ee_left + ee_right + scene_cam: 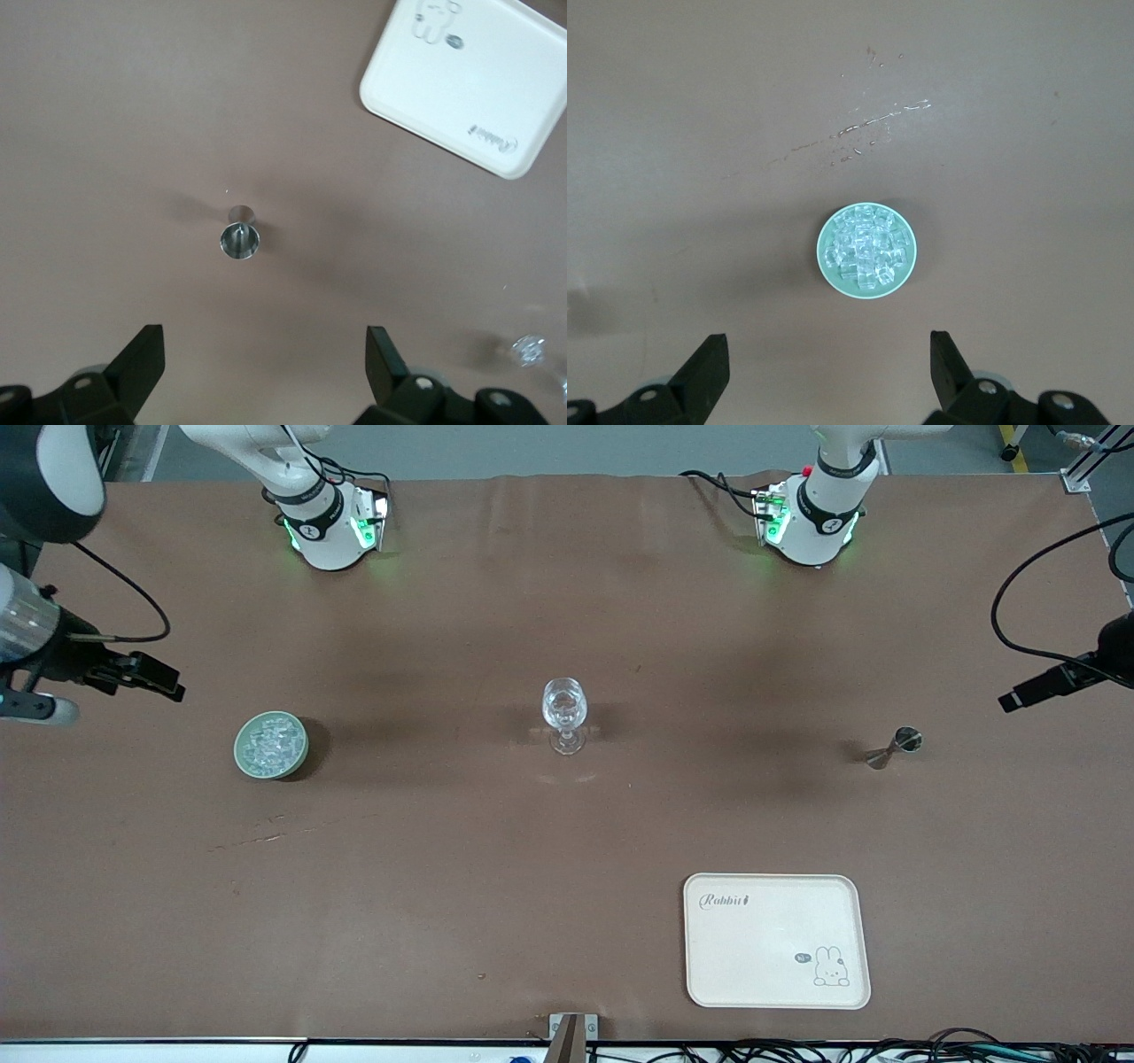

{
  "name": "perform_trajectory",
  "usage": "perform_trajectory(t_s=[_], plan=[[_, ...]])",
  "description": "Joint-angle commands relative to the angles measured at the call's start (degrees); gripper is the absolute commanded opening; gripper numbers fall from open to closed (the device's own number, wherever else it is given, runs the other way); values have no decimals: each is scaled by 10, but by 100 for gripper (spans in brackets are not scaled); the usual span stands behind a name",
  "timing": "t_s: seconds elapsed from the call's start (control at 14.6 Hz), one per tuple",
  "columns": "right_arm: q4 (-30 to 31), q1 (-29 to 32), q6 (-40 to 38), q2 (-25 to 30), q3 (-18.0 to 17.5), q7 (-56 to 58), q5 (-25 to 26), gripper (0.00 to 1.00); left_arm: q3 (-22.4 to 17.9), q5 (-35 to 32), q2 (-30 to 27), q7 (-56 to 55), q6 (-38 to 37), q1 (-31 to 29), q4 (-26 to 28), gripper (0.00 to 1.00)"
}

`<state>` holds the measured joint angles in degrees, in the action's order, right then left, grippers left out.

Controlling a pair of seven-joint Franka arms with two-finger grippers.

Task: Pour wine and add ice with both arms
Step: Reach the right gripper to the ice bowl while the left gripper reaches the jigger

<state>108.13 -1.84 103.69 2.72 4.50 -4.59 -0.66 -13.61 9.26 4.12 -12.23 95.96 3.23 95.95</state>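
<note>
A clear stemmed glass (564, 713) stands at the table's middle. A round pale-green bowl (241, 755) full of ice (271, 742) stands toward the right arm's end. A small metal jigger (895, 746) stands toward the left arm's end. My right gripper (170, 684) hangs open and empty over the table near the bowl. In the right wrist view the bowl (821, 251) and ice (864, 248) lie ahead of the open right gripper (828, 354). My left gripper (1019, 696) hangs open and empty near the jigger. The left wrist view shows the jigger (240, 237) ahead of the open left gripper (266, 354).
A cream tray (775, 941) with a rabbit print lies nearer the front camera than the jigger, and shows in the left wrist view (469, 75). A trail of small wet spots (257, 838) marks the brown table nearer the camera than the bowl.
</note>
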Motion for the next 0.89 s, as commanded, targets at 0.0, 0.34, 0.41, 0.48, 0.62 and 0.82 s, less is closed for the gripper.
perform_trajectory(t_s=[0.0, 0.34, 0.41, 0.48, 0.62, 0.82], plan=[[109, 4, 77, 40, -5, 5, 13, 100, -33, 16, 26, -20, -10, 3, -13, 100], [226, 10, 208, 37, -4, 7, 14, 100, -116, 104, 98, -92, -24, 5, -16, 100], [247, 10, 234, 37, -4, 7, 14, 100, -119, 108, 113, -114, -24, 4, -19, 100], [260, 11, 252, 35, -4, 8, 14, 100, -121, 116, 127, -137, -24, 4, -23, 100], [260, 11, 263, 19, -5, 9, 31, 100, -139, 156, 155, -157, -24, 4, -27, 100], [281, 16, 321, -7, -5, 9, 64, 100, -179, 227, 199, -162, -25, 4, -26, 100]])
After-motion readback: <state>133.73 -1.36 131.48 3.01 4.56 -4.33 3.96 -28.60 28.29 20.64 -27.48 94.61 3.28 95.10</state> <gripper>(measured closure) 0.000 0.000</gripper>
